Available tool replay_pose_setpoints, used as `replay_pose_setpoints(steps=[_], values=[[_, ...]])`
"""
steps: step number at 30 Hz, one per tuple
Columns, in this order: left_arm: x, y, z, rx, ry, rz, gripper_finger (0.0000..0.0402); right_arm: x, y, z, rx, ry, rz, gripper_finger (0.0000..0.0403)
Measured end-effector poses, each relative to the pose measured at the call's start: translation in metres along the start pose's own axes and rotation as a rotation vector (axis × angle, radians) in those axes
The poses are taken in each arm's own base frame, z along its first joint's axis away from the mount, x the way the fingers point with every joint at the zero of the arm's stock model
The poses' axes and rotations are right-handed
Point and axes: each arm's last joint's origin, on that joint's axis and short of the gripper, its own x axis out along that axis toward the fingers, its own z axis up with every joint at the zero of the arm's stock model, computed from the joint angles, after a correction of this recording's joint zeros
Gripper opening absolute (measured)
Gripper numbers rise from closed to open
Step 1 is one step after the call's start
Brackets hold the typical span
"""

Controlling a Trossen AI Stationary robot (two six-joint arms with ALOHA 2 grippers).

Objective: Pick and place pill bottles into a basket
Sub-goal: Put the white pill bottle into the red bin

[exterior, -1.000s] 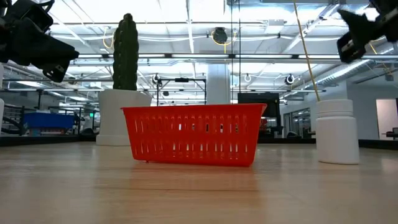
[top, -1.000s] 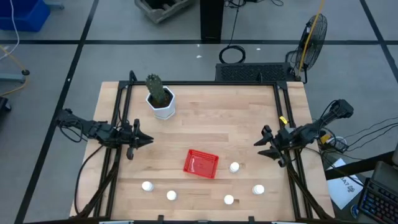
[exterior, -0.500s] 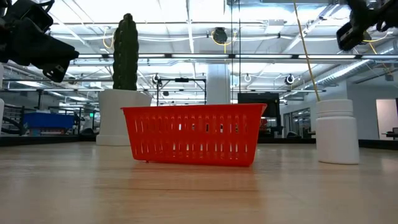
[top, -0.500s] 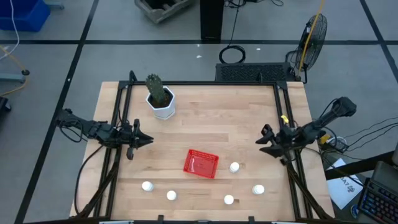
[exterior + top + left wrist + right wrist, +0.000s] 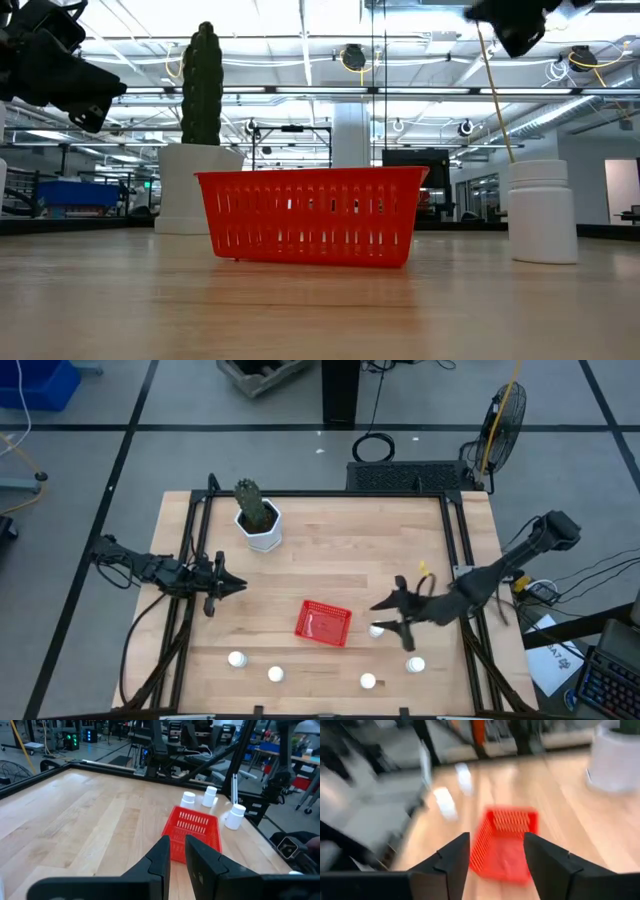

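Overhead, the wooden tabletop (image 5: 330, 550) is framed by black rails along its left, far and right edges, and its whole middle and far half lie bare apart from a white pot with a cactus (image 5: 259, 520) near the far left corner. The red basket (image 5: 323, 622) sits slightly turned, a little toward the near side of centre, empty, with open wood on every side of it. Five white pill bottles (image 5: 237, 659) stand upright along the near strip: two at the near left, one near the middle of the near edge, one at the near right, and one just right of the basket. The right tool (image 5: 392, 617) reaches in over the wood right beside that last bottle, its fingers spread wide and holding nothing. The left tool (image 5: 228, 586) hangs by the left rail, well apart from the basket, its fingers drawn narrow with nothing between them. From tabletop height, the basket shows slotted red walls and a flat rim, resting square on the wood, with a capped white bottle (image 5: 541, 212) to one side and the cactus pot behind it on the other; wide empty wood lies in front. Through the left wrist camera the basket lies ahead of the nearly shut fingers (image 5: 161, 854), three bottles beyond it. Through the right wrist camera the picture is smeared, yet the basket shows between widely parted fingers (image 5: 455, 857).
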Motion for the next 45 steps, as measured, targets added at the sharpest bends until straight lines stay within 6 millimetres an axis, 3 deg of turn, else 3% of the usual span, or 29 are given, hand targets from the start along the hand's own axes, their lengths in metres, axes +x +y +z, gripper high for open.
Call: replay_pose_setpoints(steps=[5,13,17,30,38,45], values=[[0.0,0.0,0.0,0.0,0.0,0.0,0.0063,0.016,0.012,0.01,0.031,0.158,-0.079,0.0224],[0.0,0.0,0.0,0.0,-0.001,0.0,0.0063,0.028,0.002,-0.017,0.182,0.454,-0.141,0.0312],[0.0,0.0,0.0,0.0,-0.001,0.0,0.0063,0.03,-0.002,-0.02,0.218,0.466,-0.145,0.0334],[0.0,0.0,0.0,0.0,-0.001,0.0,0.0063,0.054,0.001,-0.049,0.155,0.575,-0.187,0.0325],[0.0,0.0,0.0,0.0,-0.001,0.0,0.0063,0.059,0.003,-0.052,0.161,0.58,-0.174,0.0322],[0.0,0.0,0.0,0.0,-0.001,0.0,0.0063,0.059,0.003,-0.053,0.174,0.596,-0.156,0.0274]])
